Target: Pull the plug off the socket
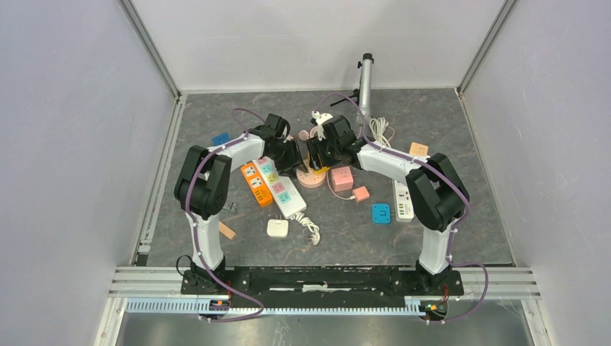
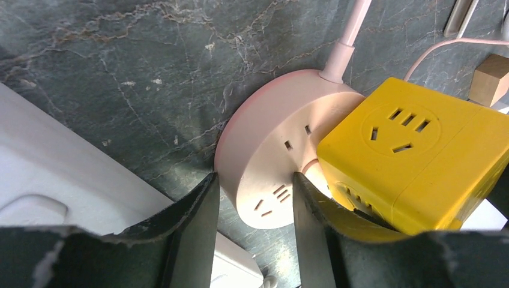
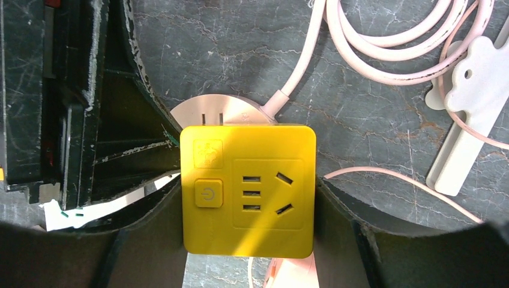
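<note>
Though on socket [image 3: 204, 111], plug [image 3: 247, 189] within right pincer [image 3: 247, 223].

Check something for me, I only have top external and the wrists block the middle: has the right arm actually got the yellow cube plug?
Observer: Yes. The right wrist view shows the right gripper with its jaws against both sides of the yellow cube plug.
Operator: And the left arm?
Observer: In the left wrist view the left gripper has its jaws apart over the rim of the round pink socket, next to the plug. I cannot tell whether they touch it.
</note>
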`<state>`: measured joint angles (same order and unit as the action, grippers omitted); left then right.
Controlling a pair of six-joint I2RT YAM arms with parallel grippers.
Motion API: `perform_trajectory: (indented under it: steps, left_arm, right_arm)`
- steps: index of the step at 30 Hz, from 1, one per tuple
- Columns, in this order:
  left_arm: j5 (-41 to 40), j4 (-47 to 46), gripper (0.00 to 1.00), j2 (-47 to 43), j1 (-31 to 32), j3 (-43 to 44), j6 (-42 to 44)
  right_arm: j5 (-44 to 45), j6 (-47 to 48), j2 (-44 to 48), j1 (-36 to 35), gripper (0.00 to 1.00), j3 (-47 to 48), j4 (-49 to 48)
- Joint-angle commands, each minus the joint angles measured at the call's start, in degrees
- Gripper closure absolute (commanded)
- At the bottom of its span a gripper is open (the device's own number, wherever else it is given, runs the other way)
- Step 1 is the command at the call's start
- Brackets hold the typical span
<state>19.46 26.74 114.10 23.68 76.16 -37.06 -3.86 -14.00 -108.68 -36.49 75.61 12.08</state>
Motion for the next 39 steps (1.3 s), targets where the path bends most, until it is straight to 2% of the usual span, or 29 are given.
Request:
perform_trajectory:
  steps: [1, 6, 13, 19, 22, 27, 34, 39]
  left_arm:
    - [-6.02, 5.68, 0.53, 4.81, 0.66, -2.71, 0.58]
    - [-9.66, 9.56, 0.59, 6.69, 2.10, -1.49, 0.75]
    - [-12.01, 11.88, 0.61, 8.40, 2.54, -0.58, 1.30]
    - [-13.29, 12.79, 0.63, 8.92, 2.60, -0.30, 1.70]
    - [-14.46, 12.81, 0.64, 9.32, 2.60, -0.48, 1.71]
    - [-14.32, 13.42, 0.67, 11.01, 2.60, -0.22, 1.66]
    - [-14.09, 13.42, 0.70, 11.84, 2.51, 0.12, 1.71]
    - [-13.40, 13.08, 0.71, 10.80, 2.49, 0.65, 1.46]
  right_arm:
    - [-10.13, -5.43, 3.42, -2.20, 1.00, 3.48, -10.00]
    - [-12.12, -8.75, 4.92, -1.58, 1.00, 4.79, -11.67]
    - [-13.96, -11.24, 6.44, -0.13, 1.00, 5.16, -15.17]
    - [-8.43, -7.98, 7.92, 0.58, 1.00, 5.79, -12.49]
    - [-8.32, -7.41, 8.96, 1.58, 1.00, 5.44, -13.47]
    - [-10.20, -6.28, 11.92, 1.86, 1.00, 0.74, -21.40]
    - [-10.96, -0.06, 15.87, 1.86, 1.00, -5.47, -28.43]
    - [-3.03, 2.53, 15.95, 1.95, 1.00, -3.04, -21.00]
